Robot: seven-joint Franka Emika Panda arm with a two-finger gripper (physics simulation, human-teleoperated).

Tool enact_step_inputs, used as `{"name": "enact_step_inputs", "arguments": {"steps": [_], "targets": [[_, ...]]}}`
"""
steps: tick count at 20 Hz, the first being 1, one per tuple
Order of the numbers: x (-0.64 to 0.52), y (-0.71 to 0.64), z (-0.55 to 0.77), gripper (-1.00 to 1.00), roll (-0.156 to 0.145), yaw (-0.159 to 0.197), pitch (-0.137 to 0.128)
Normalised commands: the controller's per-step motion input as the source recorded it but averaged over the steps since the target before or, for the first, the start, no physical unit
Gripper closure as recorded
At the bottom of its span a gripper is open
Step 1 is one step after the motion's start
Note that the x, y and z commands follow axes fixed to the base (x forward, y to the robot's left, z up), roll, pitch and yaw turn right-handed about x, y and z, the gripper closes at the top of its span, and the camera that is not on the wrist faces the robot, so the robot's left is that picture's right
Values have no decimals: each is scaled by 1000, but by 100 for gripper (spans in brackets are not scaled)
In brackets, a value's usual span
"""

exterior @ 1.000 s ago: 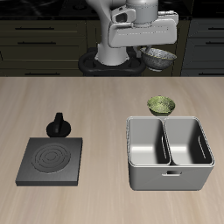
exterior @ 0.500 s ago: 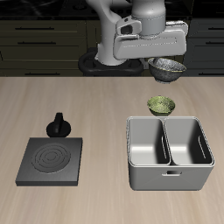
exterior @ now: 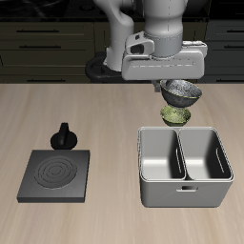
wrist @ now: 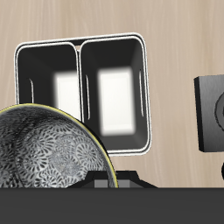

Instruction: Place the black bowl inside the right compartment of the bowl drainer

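Observation:
My gripper (exterior: 168, 84) is shut on the rim of the black bowl (exterior: 181, 92) and holds it in the air, tilted, behind the bowl drainer (exterior: 145, 170). The bowl hangs just above the yellow-green bowl (exterior: 175, 116), which sits on the table. In the wrist view the black bowl (wrist: 48, 150) looms close, showing its pale speckled inside. Beyond it lies the bowl drainer (wrist: 80, 54) with both wells open and nothing in them. The fingertips show at the bottom edge, on either side of the bowl's rim.
A flat black stove plate (exterior: 55, 174) lies on the table, well apart from the drainer, with a small black knobbed object (exterior: 64, 136) behind it. The stove plate (wrist: 210, 112) also shows in the wrist view. Dark cabinets stand behind the table.
The gripper, with the black bowl in it, has moved lower and toward the table's front, from beside the robot's base to just over the yellow-green bowl.

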Motion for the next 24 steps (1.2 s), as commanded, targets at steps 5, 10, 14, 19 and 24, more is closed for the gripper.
{"name": "enact_step_inputs", "arguments": {"steps": [5, 10, 14, 19, 24], "targets": [[176, -72, -33, 100, -15, 42, -52], [260, -270, 1, 100, -55, 18, -34], [233, -308, -60, 100, -43, 20, -22], [59, -90, -214, 100, -13, 24, 24], [-20, 32, -207, 100, 6, 6, 20]]}}
